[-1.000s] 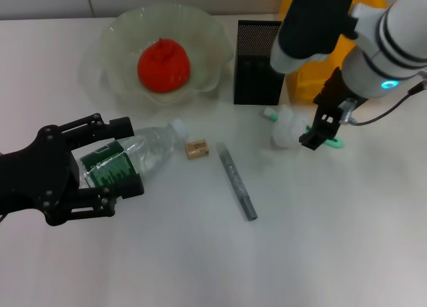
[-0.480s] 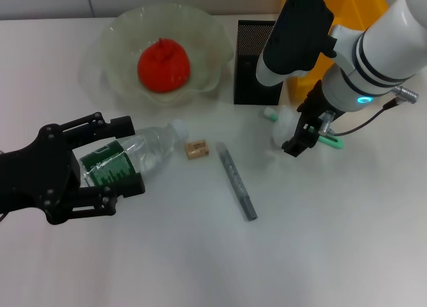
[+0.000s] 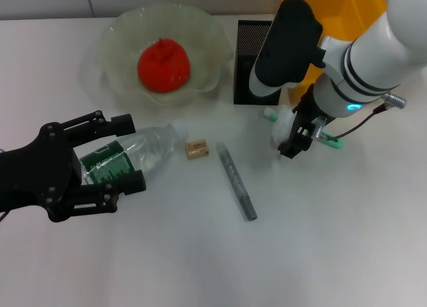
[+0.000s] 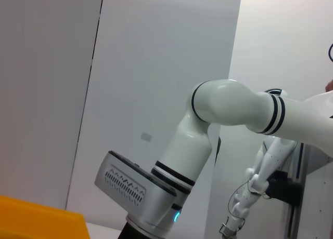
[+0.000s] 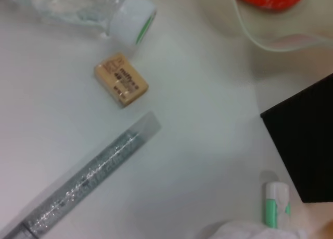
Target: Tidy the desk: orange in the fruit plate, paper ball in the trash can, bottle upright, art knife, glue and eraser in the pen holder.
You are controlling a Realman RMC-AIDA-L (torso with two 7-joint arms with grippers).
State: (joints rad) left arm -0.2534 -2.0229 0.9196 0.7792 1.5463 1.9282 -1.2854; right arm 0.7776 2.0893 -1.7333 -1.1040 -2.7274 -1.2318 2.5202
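On the left, the bottle (image 3: 130, 157) lies on its side on the white worktop (image 3: 200, 253), its white cap (image 5: 134, 20) toward the eraser (image 3: 197, 149). The left end effector (image 3: 100, 157) has its black fingers spread wide, high above the bottle. Just beside the cap sits the eraser, and next to it the grey art knife (image 3: 237, 181) lies flat, slanting away from the pen holder (image 3: 255, 63). The orange (image 3: 163, 65) rests in the translucent fruit plate (image 3: 120, 37), left of the black pen holder. The paper ball (image 3: 287, 123) sits near the pen holder's base, with the green-and-white glue stick (image 5: 276, 203) just beside it. The right end effector (image 3: 297, 139) hangs at the paper ball, its dark fingers pointing down; how far they are parted cannot be told. A yellow bin (image 3: 347, 7) stands behind the right arm.
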